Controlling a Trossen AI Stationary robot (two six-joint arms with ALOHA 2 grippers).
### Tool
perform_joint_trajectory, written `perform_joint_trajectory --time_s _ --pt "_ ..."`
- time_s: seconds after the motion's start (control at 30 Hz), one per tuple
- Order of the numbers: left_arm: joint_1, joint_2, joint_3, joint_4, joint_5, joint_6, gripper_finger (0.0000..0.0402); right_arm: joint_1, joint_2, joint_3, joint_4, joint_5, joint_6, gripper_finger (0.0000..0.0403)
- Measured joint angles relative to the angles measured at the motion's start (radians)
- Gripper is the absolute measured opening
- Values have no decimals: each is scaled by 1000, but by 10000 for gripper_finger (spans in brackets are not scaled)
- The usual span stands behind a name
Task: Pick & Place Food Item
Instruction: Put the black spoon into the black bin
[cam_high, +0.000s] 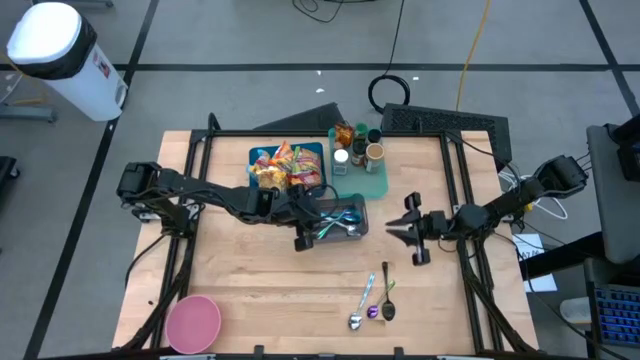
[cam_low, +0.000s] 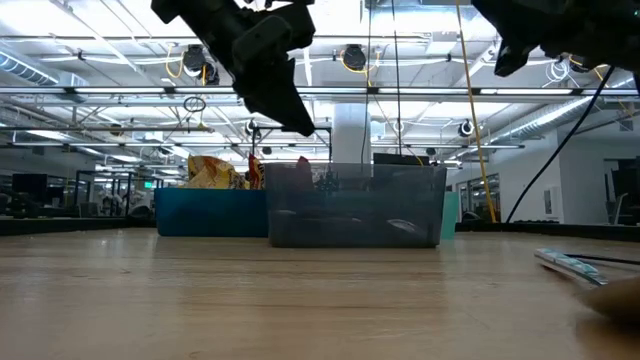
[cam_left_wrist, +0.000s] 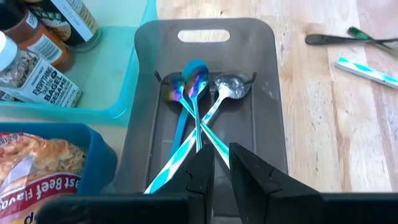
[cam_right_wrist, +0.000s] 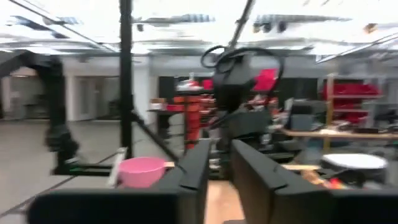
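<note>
Snack packets (cam_high: 285, 165) lie in a blue bin (cam_high: 258, 156) at the table's far middle. The corner of one packet (cam_left_wrist: 37, 165) shows in the left wrist view. Spice bottles (cam_high: 357, 145) stand on a teal tray (cam_high: 372, 183) beside it. My left gripper (cam_left_wrist: 222, 165) hovers over a grey bin (cam_left_wrist: 267, 74) holding four spoons (cam_left_wrist: 198, 87). Its fingers stand a narrow gap apart, with nothing between them. In the low view it (cam_low: 298, 122) hangs clear above the bin (cam_low: 355, 205). My right gripper (cam_high: 392, 233) hangs right of the grey bin, tilted upward. It (cam_right_wrist: 221, 158) is slightly open and empty.
Three loose spoons (cam_high: 372, 300) lie on the wood near the front edge, right of the middle. A pink bowl (cam_high: 192, 322) sits at the near left corner. Bare wood stretches between the bowl and the spoons.
</note>
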Motion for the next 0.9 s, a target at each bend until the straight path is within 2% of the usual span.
perform_joint_trajectory --time_s 0.1,0.17,0.23,0.33,0.43,0.63,0.77,0.9 --pt "0 0 0 20 0 0 58 0 0 21 -101 -68 45 118" --pt "0 0 0 33 0 0 58 8 0 62 -274 -98 86 156" --pt "0 0 0 41 0 0 58 25 1 129 -526 -124 117 185" --pt "0 0 0 39 0 0 58 68 28 248 -928 -150 160 208" --pt "0 0 0 38 0 -11 58 130 80 336 -1181 -153 162 211" --pt "0 0 0 42 0 -23 58 201 191 366 -1228 -245 169 194" --pt "0 0 0 43 0 -24 58 221 294 366 -1194 -252 181 181" --pt "0 0 0 44 0 -26 58 232 391 366 -1143 -253 126 170"
